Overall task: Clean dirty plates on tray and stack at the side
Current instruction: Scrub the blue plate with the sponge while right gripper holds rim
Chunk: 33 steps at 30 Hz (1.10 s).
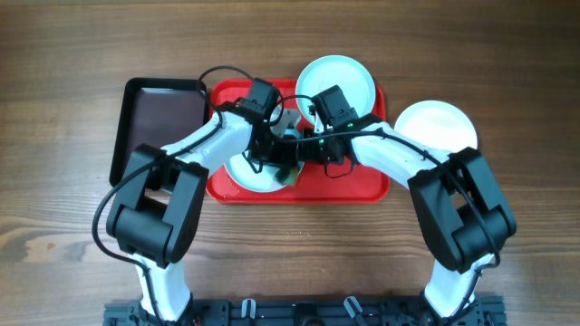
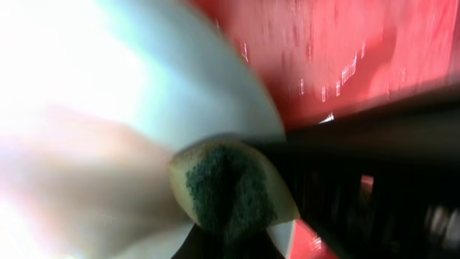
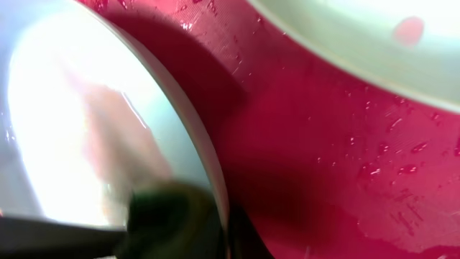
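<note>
A pale plate sits tilted at the front left of the red tray. My left gripper is shut on a yellow and green sponge that presses on the plate. In the left wrist view the sponge lies against the plate. My right gripper grips this plate's rim. A second pale turquoise plate lies at the tray's back and shows a reddish smear in the right wrist view. A third plate lies on the table to the right of the tray.
A black tray lies to the left of the red tray, touching it. The red tray floor is wet with droplets. Both grippers meet over the tray's middle. Wooden table runs all round.
</note>
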Tool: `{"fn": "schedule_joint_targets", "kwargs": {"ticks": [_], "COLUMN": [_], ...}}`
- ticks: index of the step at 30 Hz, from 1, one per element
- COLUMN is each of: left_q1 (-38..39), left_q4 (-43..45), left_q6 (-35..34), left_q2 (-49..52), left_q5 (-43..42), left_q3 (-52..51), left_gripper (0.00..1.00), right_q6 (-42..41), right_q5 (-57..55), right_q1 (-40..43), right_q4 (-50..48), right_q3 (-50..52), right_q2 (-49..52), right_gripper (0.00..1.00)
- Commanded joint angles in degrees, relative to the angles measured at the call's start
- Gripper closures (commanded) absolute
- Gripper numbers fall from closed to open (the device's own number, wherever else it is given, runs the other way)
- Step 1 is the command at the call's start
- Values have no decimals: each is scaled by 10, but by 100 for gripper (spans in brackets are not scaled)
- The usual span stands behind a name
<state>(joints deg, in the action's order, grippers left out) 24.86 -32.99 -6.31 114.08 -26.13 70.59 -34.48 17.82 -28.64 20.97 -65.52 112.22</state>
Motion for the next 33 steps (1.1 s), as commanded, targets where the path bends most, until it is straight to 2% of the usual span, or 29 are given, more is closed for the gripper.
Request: {"fn": "schedule_joint_targets", "kwargs": {"ticks": [1, 5, 11, 16, 17, 22, 26, 30, 33], "left_q1": [6, 6, 6, 6, 6, 6, 1, -20, -49], "left_q4": [51, 63, 51, -3, -38, -114, -146, -145, -119], "left_q6": [-41, -81, -205, -275, -297, -294, -221, -203, -146], "left_q2": [10, 10, 10, 10, 10, 10, 10, 10, 10], "left_q5": [79, 164, 361, 455, 475, 465, 374, 330, 260], "left_q3": [-1, -1, -1, -1, -1, -1, -1, -1, -1], "left_gripper": [96, 96, 96, 96, 96, 96, 96, 96, 96], "right_q6": [-1, -1, -1, -1, -1, 0, 2, 19, 31], "right_q5": [-8, -8, -8, -8, -8, -8, 6, 45, 78], "right_q1": [-9, -9, -9, -9, -9, -9, -5, 15, 30], "right_q4": [7, 7, 7, 7, 7, 7, 7, 5, 2], "right_q3": [3, 3, 3, 3, 3, 3, 3, 3, 5], "right_q2": [16, 16, 16, 16, 16, 16, 18, 26, 35], "right_gripper": [96, 96, 96, 96, 96, 96, 96, 96, 96]}}
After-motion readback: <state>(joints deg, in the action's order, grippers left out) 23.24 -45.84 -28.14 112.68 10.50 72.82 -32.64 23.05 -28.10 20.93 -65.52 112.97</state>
